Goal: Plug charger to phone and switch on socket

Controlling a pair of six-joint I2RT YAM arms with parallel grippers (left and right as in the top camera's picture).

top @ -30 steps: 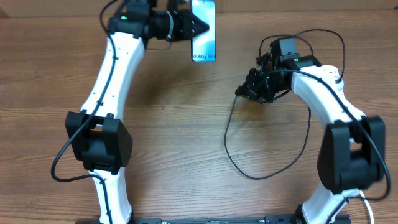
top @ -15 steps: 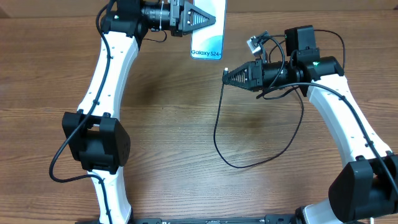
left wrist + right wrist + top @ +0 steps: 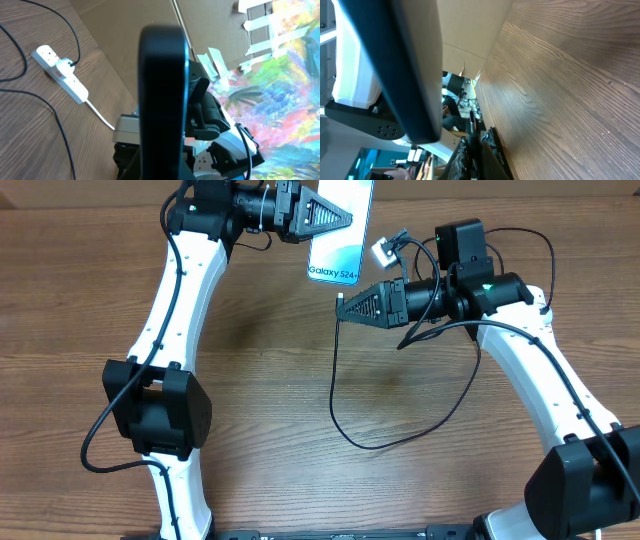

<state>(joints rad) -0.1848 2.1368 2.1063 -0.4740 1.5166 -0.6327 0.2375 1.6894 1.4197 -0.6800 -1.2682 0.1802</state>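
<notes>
My left gripper (image 3: 345, 222) squeezes the phone (image 3: 340, 255), lifted near the far edge of the bench (image 3: 250, 400), so its bottom end faces my right gripper (image 3: 343, 306), which pinches the tip of the charger (image 3: 332, 380), ready to push it in

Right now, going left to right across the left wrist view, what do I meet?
socket → phone → colourful painting

My left gripper (image 3: 347, 220) holds the teal phone (image 3: 342, 240) aloft, its "Galaxy" edge near the charger (image 3: 333, 375) tip in my right gripper (image 3: 343, 307). The black cable loops onto the surface (image 3: 260, 410); the white socket (image 3: 60, 74) lies flat.
</notes>
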